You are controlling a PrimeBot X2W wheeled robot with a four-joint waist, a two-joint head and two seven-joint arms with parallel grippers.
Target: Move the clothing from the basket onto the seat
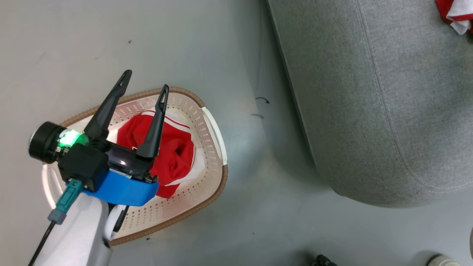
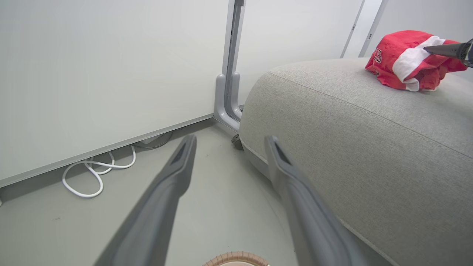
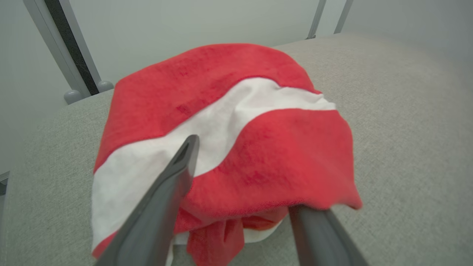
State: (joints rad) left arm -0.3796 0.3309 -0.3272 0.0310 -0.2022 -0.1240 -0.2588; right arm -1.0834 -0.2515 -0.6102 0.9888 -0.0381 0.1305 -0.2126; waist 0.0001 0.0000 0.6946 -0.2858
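Observation:
One piece of the clothing (image 1: pixel 173 147), red with white stripes, lies crumpled in the basket (image 1: pixel 218 184), cream perforated plastic with a brown rim, on the floor. My left gripper (image 1: pixel 146 79) hovers open over it, holding nothing; the left wrist view has its open jaws (image 2: pixel 231 139) pointing past the basket rim (image 2: pixel 236 256) toward the seat (image 2: pixel 351 129). Another red and white garment (image 3: pixel 240 111) rests bunched on the grey seat (image 3: pixel 406 111). My right gripper (image 3: pixel 244 173) is open at it, fabric draped over one finger. The garment (image 1: pixel 456 14) shows on the seat (image 1: pixel 369 92).
Grey floor (image 1: pixel 258 221) separates the basket from the seat's rounded corner. A white cable (image 2: pixel 92 173) loops along the base of a pale wall panel, and a grey post (image 2: pixel 229 92) stands behind the seat. Small objects (image 1: pixel 323 260) sit at the head view's bottom edge.

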